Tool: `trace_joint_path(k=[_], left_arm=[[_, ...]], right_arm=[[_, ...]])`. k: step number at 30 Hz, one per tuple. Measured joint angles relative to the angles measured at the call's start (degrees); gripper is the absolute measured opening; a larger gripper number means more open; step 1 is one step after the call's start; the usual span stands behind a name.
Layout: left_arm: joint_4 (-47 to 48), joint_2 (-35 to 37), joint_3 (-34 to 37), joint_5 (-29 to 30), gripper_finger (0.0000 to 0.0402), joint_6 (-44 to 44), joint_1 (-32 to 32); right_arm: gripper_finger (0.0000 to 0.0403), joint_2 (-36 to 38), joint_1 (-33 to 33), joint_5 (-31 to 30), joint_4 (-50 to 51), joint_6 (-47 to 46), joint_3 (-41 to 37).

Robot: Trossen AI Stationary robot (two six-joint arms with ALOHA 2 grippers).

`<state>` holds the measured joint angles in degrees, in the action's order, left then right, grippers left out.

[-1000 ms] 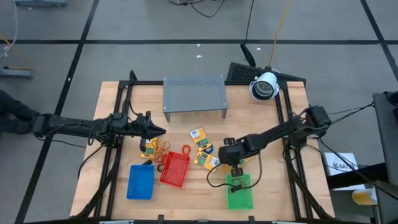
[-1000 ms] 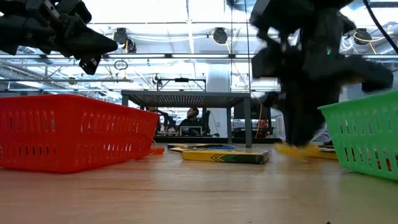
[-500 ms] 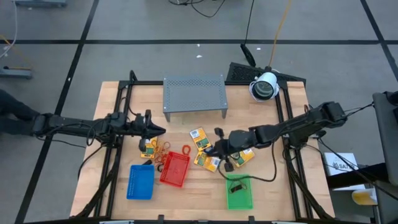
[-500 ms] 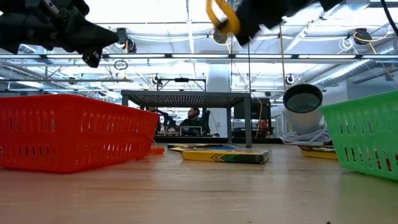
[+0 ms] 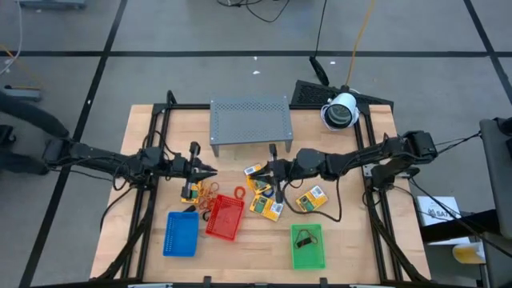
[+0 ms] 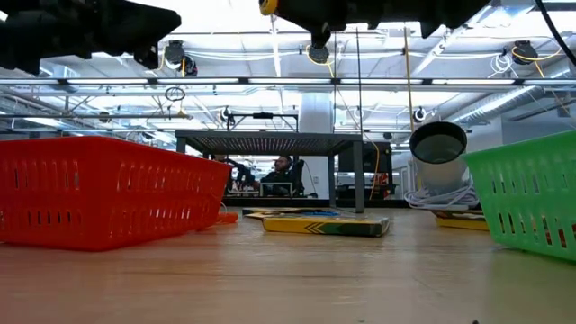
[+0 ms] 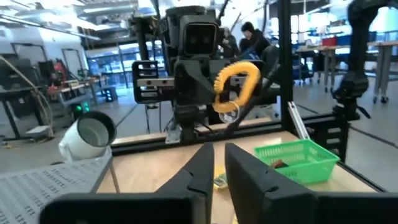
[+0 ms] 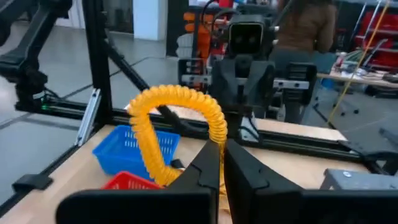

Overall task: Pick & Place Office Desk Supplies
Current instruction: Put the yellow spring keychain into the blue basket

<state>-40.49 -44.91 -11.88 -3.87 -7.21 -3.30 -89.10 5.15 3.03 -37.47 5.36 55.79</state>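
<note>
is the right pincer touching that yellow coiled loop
Touching. In the right wrist view the right pincer has its fingers shut on the lower end of the yellow coiled loop, which arches up from between them. The left wrist view shows the loop hanging from it too.

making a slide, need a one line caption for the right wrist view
Right gripper shut on a coiled yellow loop, held above the table facing the left arm, blue tray below.

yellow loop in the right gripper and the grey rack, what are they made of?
Yellow loop: looks like ribbed, matte plastic or rubber coil that bends freely; which one is unclear. Held in the right gripper. Grey rack: probably painted sheet metal, given its perforated top and thin folded legs.
</note>
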Motion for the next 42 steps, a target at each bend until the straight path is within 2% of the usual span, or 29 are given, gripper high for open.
trace_joint_path(k=[3, 8, 16, 23, 34, 42], left_arm=[[-6.0, -3.6, 0.0, 2.57, 0.0083, 0.42, 0.07], [-13.36, -8.86, -0.77, 2.33, 0.0118, 1.98, 0.06], [-11.89, -20.37, -10.32, -3.99, 0.0134, 1.36, -0.64], [-5.59, -27.6, -15.96, -3.76, 0.0134, 0.22, -0.64], [-6.09, -28.57, -16.61, -3.52, 0.0134, -0.01, 0.13], [-5.55, -28.57, -16.61, -0.56, 0.0134, -0.03, 1.06]], right_arm=[[0.0, 0.2, -0.27, -0.79, -2.74, 2.06, 0.1], [0.0, -1.01, -0.8, -10.03, -1.67, 6.06, 0.07], [0.0, -5.94, -2.52, -10.49, -6.21, 6.9, 0.05], [0.0, -7.06, -2.93, -10.69, -6.87, 7.2, 0.28], [0.0, -6.97, -2.91, -10.69, -7.28, 7.45, 0.28], [0.0, -6.97, -2.78, -10.51, -7.32, 6.39, 0.28]])
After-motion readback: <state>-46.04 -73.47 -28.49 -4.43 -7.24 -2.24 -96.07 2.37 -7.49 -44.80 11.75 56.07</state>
